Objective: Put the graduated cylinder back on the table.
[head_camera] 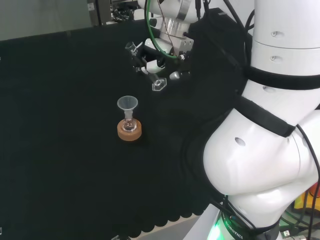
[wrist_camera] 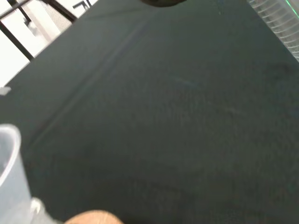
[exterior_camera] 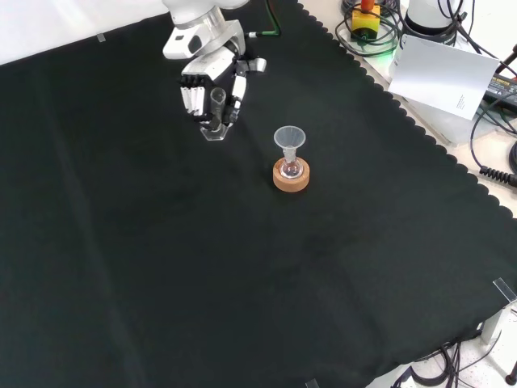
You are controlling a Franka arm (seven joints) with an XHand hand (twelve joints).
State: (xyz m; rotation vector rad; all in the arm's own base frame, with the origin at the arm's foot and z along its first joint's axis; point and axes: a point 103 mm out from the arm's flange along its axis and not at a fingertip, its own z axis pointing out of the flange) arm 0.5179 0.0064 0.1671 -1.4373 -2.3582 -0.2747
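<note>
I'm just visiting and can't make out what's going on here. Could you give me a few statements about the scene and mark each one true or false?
1. The hand is curled round a clear graduated cylinder. True.
2. The cylinder stands upright on the cloth, free of the hand. False: it is tilted in the hand's grasp; whether its base touches the cloth I cannot tell.
3. A funnel sits in a small flask on a cork ring. True.
4. The cork ring is red and ribbed. False: it is plain tan cork.
5. In the front view, the flask stands left of the hand. False: it stands to the right and nearer.
</note>
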